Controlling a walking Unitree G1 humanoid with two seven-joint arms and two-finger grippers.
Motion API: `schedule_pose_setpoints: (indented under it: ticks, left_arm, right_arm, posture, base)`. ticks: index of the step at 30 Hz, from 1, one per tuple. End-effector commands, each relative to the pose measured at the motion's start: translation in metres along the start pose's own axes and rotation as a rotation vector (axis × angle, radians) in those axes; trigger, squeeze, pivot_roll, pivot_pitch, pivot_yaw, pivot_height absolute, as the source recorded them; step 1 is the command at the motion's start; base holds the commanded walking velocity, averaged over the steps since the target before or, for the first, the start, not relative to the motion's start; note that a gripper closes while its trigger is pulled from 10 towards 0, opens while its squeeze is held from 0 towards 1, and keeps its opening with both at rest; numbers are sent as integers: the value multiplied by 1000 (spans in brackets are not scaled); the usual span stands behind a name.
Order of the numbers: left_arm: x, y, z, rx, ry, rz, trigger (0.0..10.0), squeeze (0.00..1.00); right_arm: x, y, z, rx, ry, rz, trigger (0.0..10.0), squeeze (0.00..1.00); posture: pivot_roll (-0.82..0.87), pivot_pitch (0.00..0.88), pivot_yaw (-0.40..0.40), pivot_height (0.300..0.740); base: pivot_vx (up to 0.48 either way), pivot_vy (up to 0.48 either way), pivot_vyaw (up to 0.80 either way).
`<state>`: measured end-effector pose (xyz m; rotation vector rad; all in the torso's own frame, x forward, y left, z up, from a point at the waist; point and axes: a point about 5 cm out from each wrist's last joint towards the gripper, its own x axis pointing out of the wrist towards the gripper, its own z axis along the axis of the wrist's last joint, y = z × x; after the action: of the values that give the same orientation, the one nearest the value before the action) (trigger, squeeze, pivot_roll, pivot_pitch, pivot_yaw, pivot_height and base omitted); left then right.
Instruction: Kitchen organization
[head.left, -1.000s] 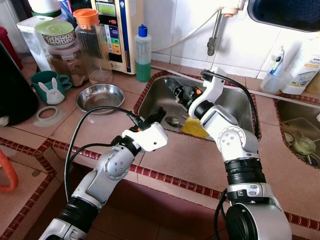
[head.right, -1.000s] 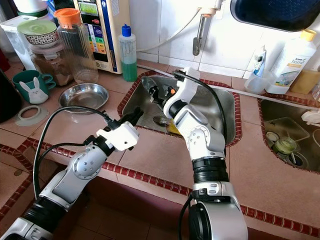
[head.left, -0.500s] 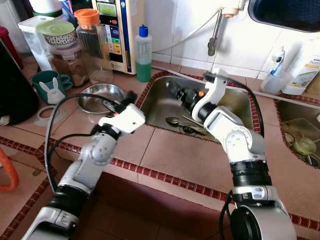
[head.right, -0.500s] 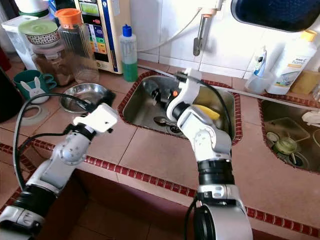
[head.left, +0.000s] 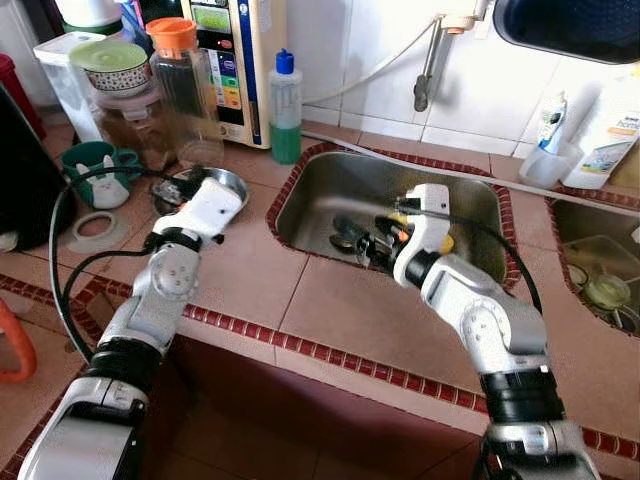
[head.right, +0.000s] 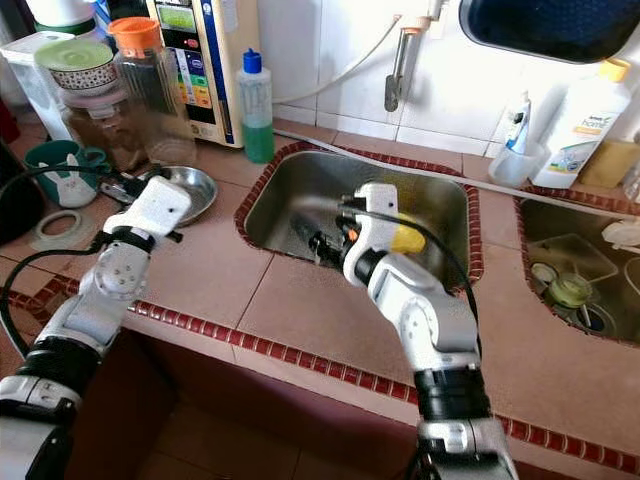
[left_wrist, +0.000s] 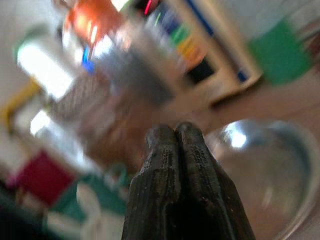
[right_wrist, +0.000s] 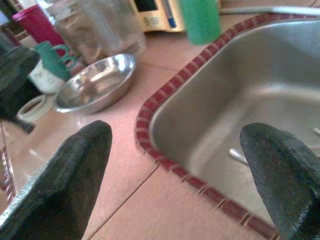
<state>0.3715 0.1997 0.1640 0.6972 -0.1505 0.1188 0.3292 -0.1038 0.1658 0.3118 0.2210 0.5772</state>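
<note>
My left gripper (left_wrist: 176, 131) has swung, pinched empty, to the steel bowl (head.left: 228, 184); I should open before descending, right gripper (right_wrist: 175, 150) gaping idle

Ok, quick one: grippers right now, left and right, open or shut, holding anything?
Left gripper: shut, holding nothing, at the steel bowl.
Right gripper: open, holding nothing, over the near edge of the sink.

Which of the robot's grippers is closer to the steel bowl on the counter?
Left. The left gripper, fingers shut, hangs right at the steel bowl beside the sink. The right gripper, fingers open, is over the sink, farther from the bowl.
</note>
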Motion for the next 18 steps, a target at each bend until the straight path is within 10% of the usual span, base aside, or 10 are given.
schedule_pose_setpoints:
  ticks: [1, 4, 5, 18]
  left_arm:
    - [4, 4, 0, -48, 29, 12, 10000, 0]
    - [7, 9, -9, -133, 99, 29, 10000, 35]
    - [9, 12, -11, -180, 118, 42, 10000, 1000]
    - [17, 15, -14, -533, 243, 108, 10000, 1000]
  right_arm:
    - [-4, 5, 5, -20, -11, 31, 10000, 0]
    - [-10, 7, 1, -30, 0, 40, 10000, 0]
    - [-12, 8, -1, -35, 3, 42, 10000, 0]
    - [-16, 19, -4, -49, 3, 69, 10000, 0]
  posture:
    - [52, 0, 3, 740]
    - [43, 7, 4, 740]
    - [39, 12, 5, 740]
    - [42, 24, 2, 740]
  base:
    - [0, 0, 0]
    - [0, 0, 0]
    - [0, 0, 0]
    - [0, 0, 0]
